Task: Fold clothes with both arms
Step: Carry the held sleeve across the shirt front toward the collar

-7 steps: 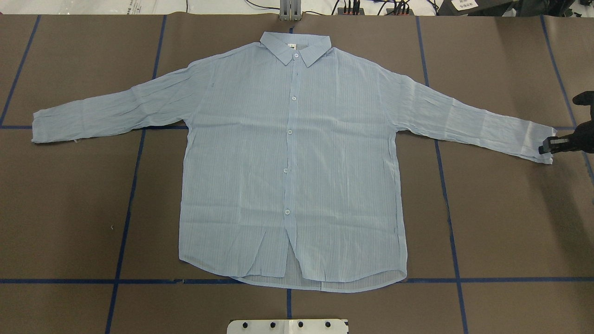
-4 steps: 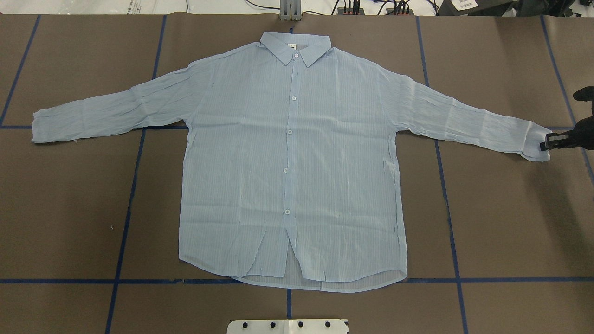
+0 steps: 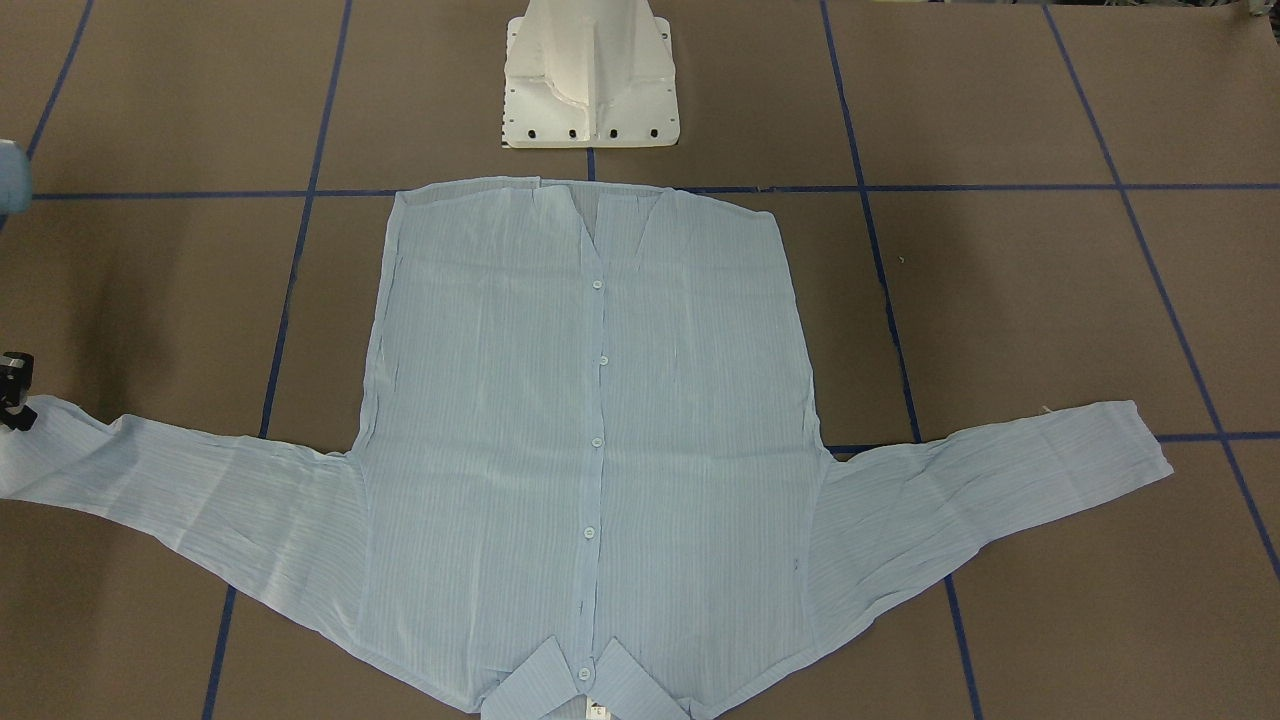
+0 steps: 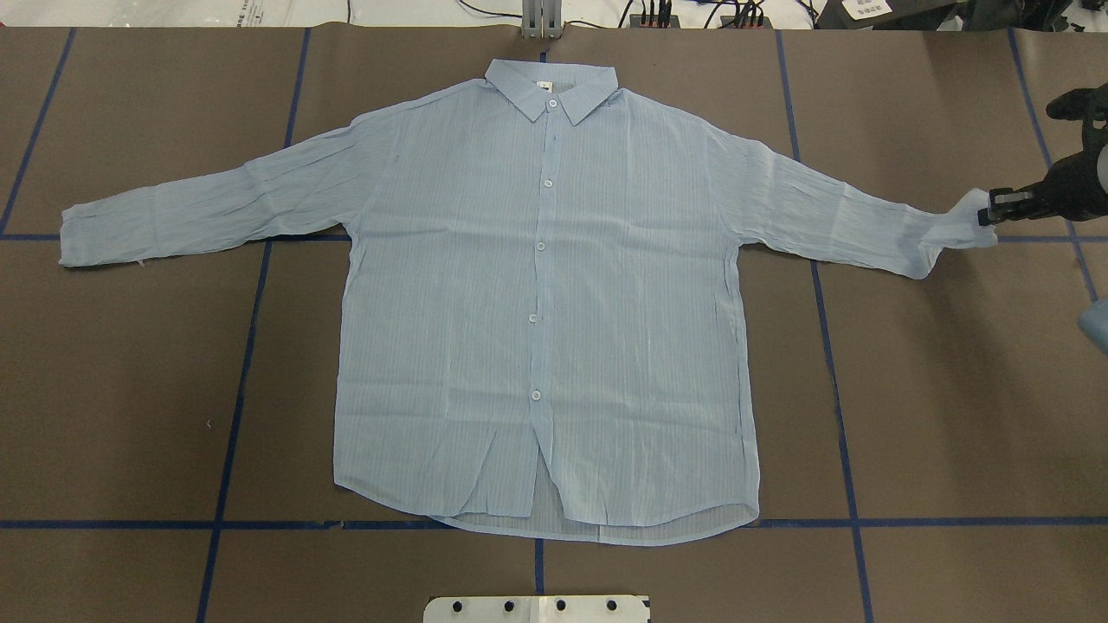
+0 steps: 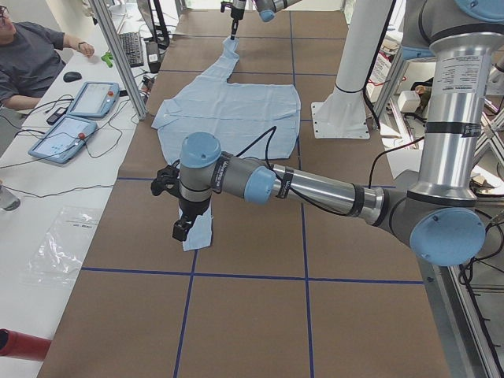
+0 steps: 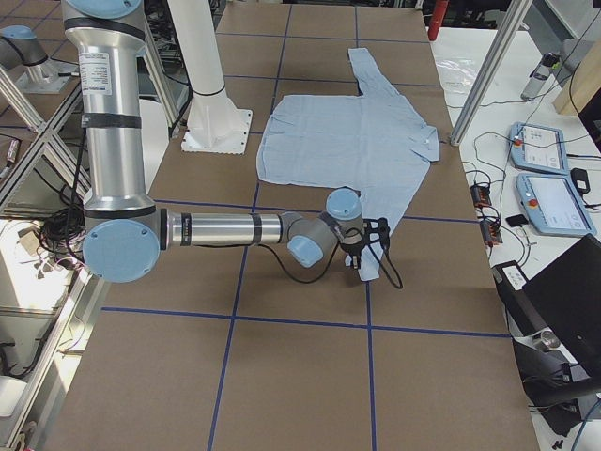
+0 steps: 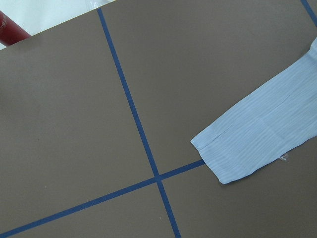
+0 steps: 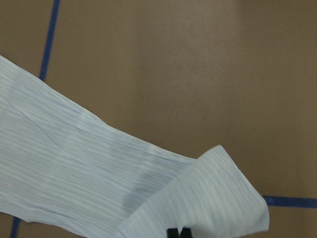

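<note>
Right fingers (image 4: 988,215) pinch the shirt (image 4: 537,303) cuff (image 4: 959,223) up off the bench (image 4: 952,389); left fingers (image 5: 182,231), open or closed, I cannot tell.

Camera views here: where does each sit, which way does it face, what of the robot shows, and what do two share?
Overhead exterior: behind robot, looking down on light blue striped shirt; right end effector at right edge.
Front-facing: across the table, facing white pedestal base; sides mirrored.
Exterior left: table end; silver-grey left arm near.
Exterior right: opposite end; right arm near.
Left wrist: down on flat left cuff only.
Right wrist: down on lifted right cuff, fingertips at bottom.
Shared: overhead and right wrist show the gripped cuff.
</note>
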Robot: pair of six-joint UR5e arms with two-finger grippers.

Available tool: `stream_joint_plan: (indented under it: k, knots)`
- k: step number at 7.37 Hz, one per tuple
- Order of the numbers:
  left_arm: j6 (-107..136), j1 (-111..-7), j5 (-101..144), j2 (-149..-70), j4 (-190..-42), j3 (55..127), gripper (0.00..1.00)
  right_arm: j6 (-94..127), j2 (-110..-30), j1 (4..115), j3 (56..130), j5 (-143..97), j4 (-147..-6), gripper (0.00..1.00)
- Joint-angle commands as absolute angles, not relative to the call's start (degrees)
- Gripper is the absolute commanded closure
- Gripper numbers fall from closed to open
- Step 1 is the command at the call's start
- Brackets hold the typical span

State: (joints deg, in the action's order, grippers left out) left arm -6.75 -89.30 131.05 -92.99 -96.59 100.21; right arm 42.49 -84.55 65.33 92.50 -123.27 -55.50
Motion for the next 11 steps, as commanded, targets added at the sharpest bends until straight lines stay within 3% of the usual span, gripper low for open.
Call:
stream_joint_plan:
  k: [1, 4, 9, 11]
  knots:
    - [-6.68, -89.30, 131.04, -92.99, -96.59, 100.20, 0.00, 49.52, -73.72, 60.60, 95.19, -121.65, -58.97, 1.00]
    - [-6.77, -89.30, 131.04, -92.99, -96.59, 99.76, 0.00, 60.63, -61.47, 44.34, 93.35, -107.44, -59.06, 1.00]
    - [-6.77, -89.30, 130.96, -92.99, -96.59, 99.40, 0.00, 60.47, -46.00, 35.26, 84.23, -97.67, -58.53, 1.00]
    - [-6.77, -89.30, 130.96, -92.99, -96.59, 99.40, 0.00, 60.47, -43.25, 32.10, 81.13, -93.54, -58.53, 1.00]
